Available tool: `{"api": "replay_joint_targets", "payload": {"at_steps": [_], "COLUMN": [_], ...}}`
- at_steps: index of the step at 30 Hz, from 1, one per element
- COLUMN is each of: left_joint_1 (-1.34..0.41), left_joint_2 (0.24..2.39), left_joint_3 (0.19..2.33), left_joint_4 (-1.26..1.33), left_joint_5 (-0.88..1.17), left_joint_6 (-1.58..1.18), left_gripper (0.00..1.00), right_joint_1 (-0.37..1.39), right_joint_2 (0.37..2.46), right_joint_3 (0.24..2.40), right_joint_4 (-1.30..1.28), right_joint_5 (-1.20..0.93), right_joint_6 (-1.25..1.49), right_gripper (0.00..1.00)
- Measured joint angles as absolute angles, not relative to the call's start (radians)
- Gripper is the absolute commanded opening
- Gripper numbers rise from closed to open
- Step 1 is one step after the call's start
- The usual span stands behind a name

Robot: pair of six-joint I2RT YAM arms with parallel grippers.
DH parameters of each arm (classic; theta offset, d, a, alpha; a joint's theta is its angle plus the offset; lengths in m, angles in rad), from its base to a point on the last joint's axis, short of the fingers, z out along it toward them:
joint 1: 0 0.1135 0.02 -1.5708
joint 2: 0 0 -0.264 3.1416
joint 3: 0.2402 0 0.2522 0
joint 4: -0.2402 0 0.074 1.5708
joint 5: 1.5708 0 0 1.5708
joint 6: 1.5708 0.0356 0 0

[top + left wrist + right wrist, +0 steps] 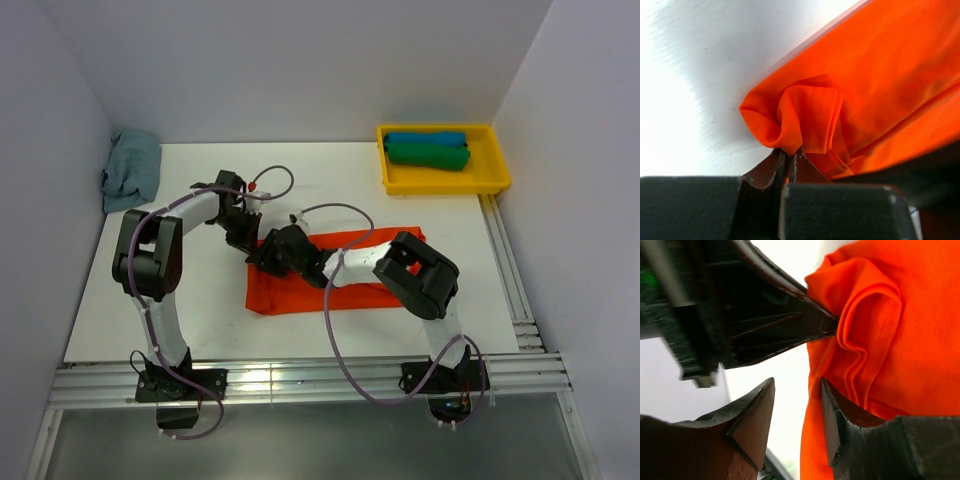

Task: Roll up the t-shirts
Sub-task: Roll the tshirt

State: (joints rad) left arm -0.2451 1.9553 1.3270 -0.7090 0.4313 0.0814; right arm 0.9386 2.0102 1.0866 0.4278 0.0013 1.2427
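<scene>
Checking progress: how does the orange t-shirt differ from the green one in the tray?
The orange t-shirt lies flat mid-table; the green t-shirt is a tight roll in the yellow tray. The left pincer pinches the orange one's corner; no pincer touches the green one. Both are plain cloth.

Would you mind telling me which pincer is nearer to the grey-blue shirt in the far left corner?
Left. The left pincer grips the orange shirt at its left end, nearest the grey-blue shirt; the right pincer sits open just beside it, farther to the right.

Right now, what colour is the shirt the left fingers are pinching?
Bright orange-red, plain, no pattern; the shirt shows best in the left wrist view.
</scene>
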Motion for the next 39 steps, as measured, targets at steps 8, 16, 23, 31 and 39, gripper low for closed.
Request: {"api": "replay_joint_targets", "payload": {"at_steps": [8, 16, 23, 31, 39], "left_joint_1": [-0.279, -0.295, -0.297, -0.299, -0.301], "left_joint_2": [1.960, 1.970, 1.977, 1.982, 1.993], "left_joint_3": [1.361, 1.378, 1.389, 1.398, 1.410], "left_joint_4": [-0.761, -0.784, -0.796, -0.807, -0.820], "left_joint_5": [0.317, 0.282, 0.279, 0.272, 0.270], "left_joint_6": [0.081, 0.081, 0.081, 0.081, 0.081], "left_gripper": [0.00, 0.00, 0.00, 0.00, 0.00], "right_joint_1": [1.030, 1.134, 1.192, 1.206, 1.211], "right_joint_2": [1.995, 2.078, 2.217, 2.380, 2.406], "right_joint_3": [1.319, 1.614, 1.814, 1.991, 2.029], "right_joint_4": [0.001, -0.336, -0.528, -0.689, -0.755], "right_joint_5": [0.237, 0.485, 0.593, 0.662, 0.673], "right_joint_6": [1.100, 1.005, 0.941, 0.899, 0.892], "right_gripper": [0.46, 0.46, 0.45, 0.47, 0.48]}}
